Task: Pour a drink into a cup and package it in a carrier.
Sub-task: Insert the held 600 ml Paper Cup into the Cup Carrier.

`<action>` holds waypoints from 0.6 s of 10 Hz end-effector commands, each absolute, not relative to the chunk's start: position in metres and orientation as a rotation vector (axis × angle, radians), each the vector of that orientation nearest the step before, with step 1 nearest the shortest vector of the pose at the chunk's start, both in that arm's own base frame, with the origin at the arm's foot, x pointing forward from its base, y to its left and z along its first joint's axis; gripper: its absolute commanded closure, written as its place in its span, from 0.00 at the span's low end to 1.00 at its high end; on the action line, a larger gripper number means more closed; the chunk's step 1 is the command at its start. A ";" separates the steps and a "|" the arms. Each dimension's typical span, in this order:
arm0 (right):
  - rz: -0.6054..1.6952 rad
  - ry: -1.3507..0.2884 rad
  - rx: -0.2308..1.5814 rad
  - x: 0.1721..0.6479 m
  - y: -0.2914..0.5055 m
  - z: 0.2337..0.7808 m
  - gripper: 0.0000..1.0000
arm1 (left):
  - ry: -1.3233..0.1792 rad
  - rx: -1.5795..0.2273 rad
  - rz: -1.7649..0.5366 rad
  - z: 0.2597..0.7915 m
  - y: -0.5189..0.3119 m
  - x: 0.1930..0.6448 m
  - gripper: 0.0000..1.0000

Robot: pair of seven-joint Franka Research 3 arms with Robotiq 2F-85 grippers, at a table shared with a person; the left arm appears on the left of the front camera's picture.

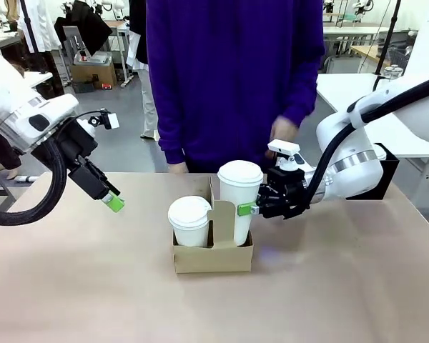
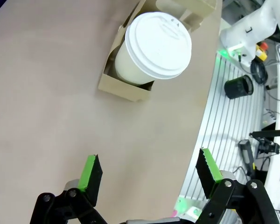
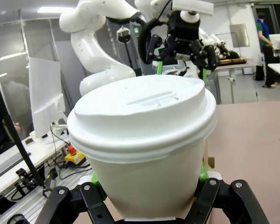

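Observation:
A brown cardboard carrier (image 1: 213, 259) stands mid-table with a lidded white cup (image 1: 189, 221) seated in its left slot. A second lidded white cup (image 1: 240, 196) is being lowered into the right slot, and my right gripper (image 1: 246, 209) is shut on its side. The right wrist view has that cup (image 3: 144, 140) close up between my right gripper (image 3: 149, 186) fingers. My left gripper (image 1: 113, 202) hangs open and empty above the table's left part. From the left wrist, my left gripper (image 2: 149, 163) looks down at the seated cup (image 2: 154, 46) in the carrier (image 2: 126, 88). The drink is out of view.
A person in a purple sweater stands at the far side, one hand (image 1: 282, 132) just behind my right wrist. A black box (image 1: 386, 171) sits at the back right. Bare tabletop (image 1: 343, 286) lies in front of and beside the carrier.

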State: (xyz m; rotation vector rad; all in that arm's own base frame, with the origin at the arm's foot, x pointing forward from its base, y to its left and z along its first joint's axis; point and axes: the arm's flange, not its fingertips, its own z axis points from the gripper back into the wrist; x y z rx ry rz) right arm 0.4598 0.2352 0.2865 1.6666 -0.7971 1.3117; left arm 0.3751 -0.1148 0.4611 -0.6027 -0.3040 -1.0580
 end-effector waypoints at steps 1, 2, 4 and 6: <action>1.373 -0.783 1.658 0.462 0.239 0.272 0.20 | -0.322 -0.618 -1.094 0.451 -0.114 0.372 0.00; 1.380 -0.766 1.664 0.460 0.240 0.264 0.20 | -0.326 -0.622 -1.093 0.448 -0.113 0.370 0.00; 1.426 -0.744 1.649 0.461 0.240 0.250 0.20 | -0.295 -0.603 -1.075 0.454 -0.114 0.374 0.00; 1.469 -0.728 1.620 0.463 0.241 0.239 0.20 | -0.295 -0.603 -1.075 0.454 -0.114 0.374 0.00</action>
